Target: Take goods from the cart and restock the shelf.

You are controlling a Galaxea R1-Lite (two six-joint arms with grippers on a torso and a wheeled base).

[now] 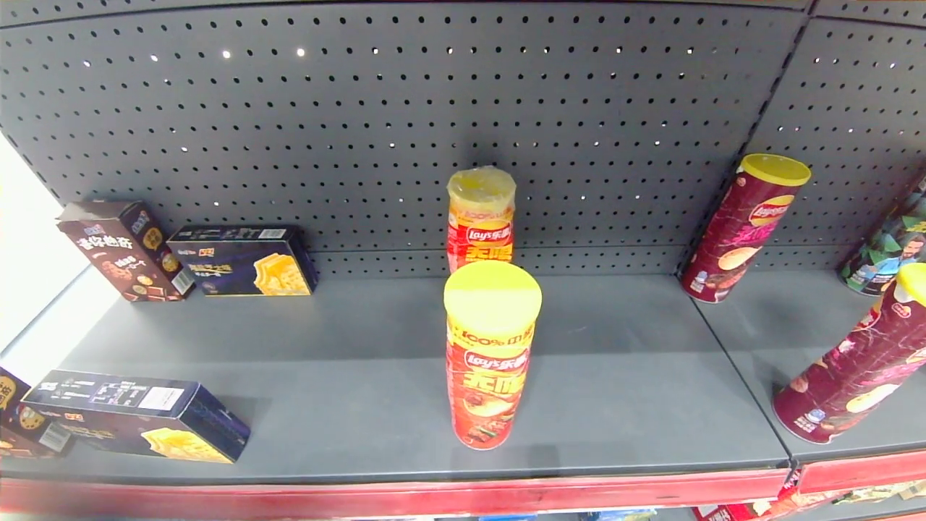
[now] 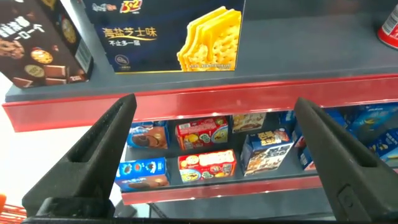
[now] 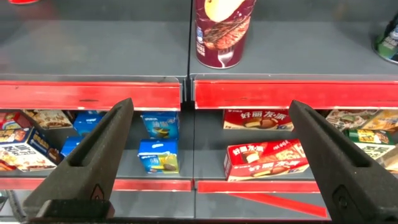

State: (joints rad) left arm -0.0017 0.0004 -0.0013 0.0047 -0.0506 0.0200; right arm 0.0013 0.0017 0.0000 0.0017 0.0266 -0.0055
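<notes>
Shelf [image 1: 325,376] holds one upright red chip can [image 1: 490,362] near its front, a second can [image 1: 481,217] behind it. Left gripper [image 2: 213,102] and right gripper [image 3: 211,102] fingers spread wide, empty.

Found left gripper [image 2: 214,101] spread wide, dark wedge fingers [image 2: 93,155] well apart. Found right gripper [image 3: 211,104] likewise spread wide, fingers [image 3: 93,162] level with each other.

Shows a round logo badge, a percent figure and big yellow characters on the front red can [image 1: 486,362]; repeats them on the rear red can [image 1: 480,221]. Carries the same badge on the maroon can [image 1: 738,228]. Bears white characters under an orange logo on the blue cracker box [image 2: 180,34]. Puts white characters on the red box [image 3: 258,118] one shelf lower. Stays too small to read elsewhere.
</notes>
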